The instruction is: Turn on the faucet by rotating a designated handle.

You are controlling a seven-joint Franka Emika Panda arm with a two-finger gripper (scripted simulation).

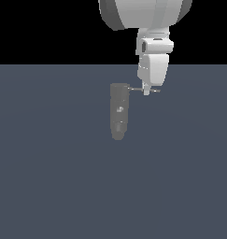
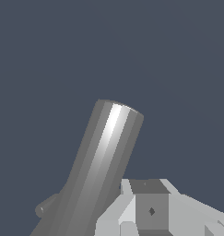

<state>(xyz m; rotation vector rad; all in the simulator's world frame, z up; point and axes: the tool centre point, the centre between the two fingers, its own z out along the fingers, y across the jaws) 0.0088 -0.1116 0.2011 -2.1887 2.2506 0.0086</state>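
The faucet [image 1: 118, 112] is a dull grey rounded column lying on the flat floor, its wider end farther from the camera. Its handle [image 1: 136, 88], a thin grey rod, sticks out from that wider end toward the exterior view's right. My gripper [image 1: 146, 92] comes down from above as one narrow white point and meets the rod about midway along it; the fingers look shut with nothing between them. The wrist view shows the shiny column [image 2: 97, 170] close up, with blocky white and grey finger parts [image 2: 150, 209] beside it. The handle is not visible there.
A plain blue-grey floor [image 1: 49, 177] spreads around the faucet. The white arm [image 1: 154, 51] hangs from above on the exterior view's right of the column.
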